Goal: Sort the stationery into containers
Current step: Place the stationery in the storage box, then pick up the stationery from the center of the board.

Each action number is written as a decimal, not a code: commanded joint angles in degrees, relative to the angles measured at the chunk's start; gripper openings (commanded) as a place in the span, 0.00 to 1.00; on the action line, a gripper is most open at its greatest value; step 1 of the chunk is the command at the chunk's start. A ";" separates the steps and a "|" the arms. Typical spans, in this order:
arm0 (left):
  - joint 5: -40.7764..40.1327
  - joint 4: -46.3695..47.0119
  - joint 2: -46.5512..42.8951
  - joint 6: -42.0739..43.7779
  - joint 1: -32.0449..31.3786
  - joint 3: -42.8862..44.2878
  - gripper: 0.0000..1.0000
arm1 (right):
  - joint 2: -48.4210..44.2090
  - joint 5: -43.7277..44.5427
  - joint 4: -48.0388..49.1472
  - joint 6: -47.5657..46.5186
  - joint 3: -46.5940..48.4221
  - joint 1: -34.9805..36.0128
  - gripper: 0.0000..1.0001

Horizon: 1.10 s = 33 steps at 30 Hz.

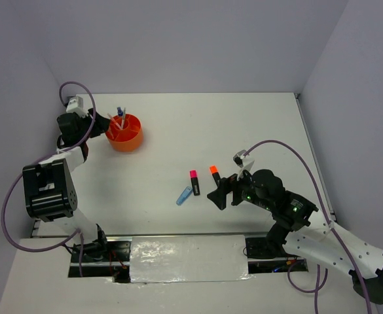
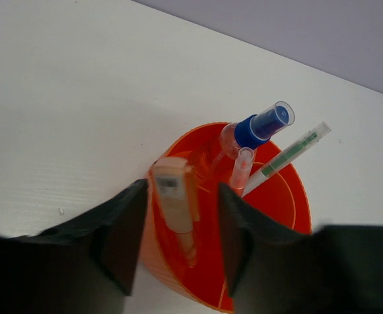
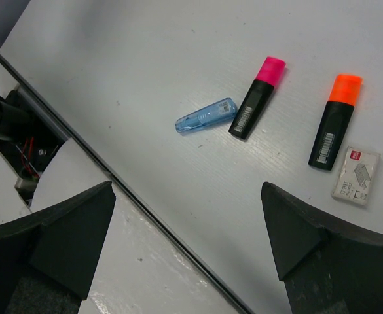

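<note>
Orange-tipped highlighter [image 1: 215,176] is set just far of the wide-open right pincer [image 1: 219,194], axis near-far; left pincer [image 2: 181,188], part-open, is placed astride orange pen [image 2: 173,196] in cup [image 2: 301,203].

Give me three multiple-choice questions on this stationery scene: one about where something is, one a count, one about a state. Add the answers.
1. Where does the white eraser lie?
A. inside a cup
B. on the table, beside the orange-tipped highlighter
C. on top of a marker

2. How many highlighters lie on the table?
A. one
B. two
C. four

3. How do the right fingers stand?
A. shut on a pen
B. shut and empty
C. wide open, holding nothing

Answers:
1 B: the right wrist view shows it next to the orange-tipped highlighter's black end.
2 B: there is a pink-tipped highlighter and the orange-tipped one.
3 C: they stand far apart above the table with nothing between them.
</note>
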 commanded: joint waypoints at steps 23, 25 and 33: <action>-27.02 -52.09 -29.27 0.42 -28.89 25.37 0.99 | 5.57 29.90 -9.98 22.78 7.69 0.53 1.00; -29.37 -53.93 -29.12 0.85 -38.19 20.45 0.99 | 3.63 29.04 -8.58 21.21 7.07 0.53 1.00; -32.46 -53.07 -22.08 -2.84 -62.03 7.26 0.98 | 3.62 24.73 -12.27 15.93 8.74 0.44 1.00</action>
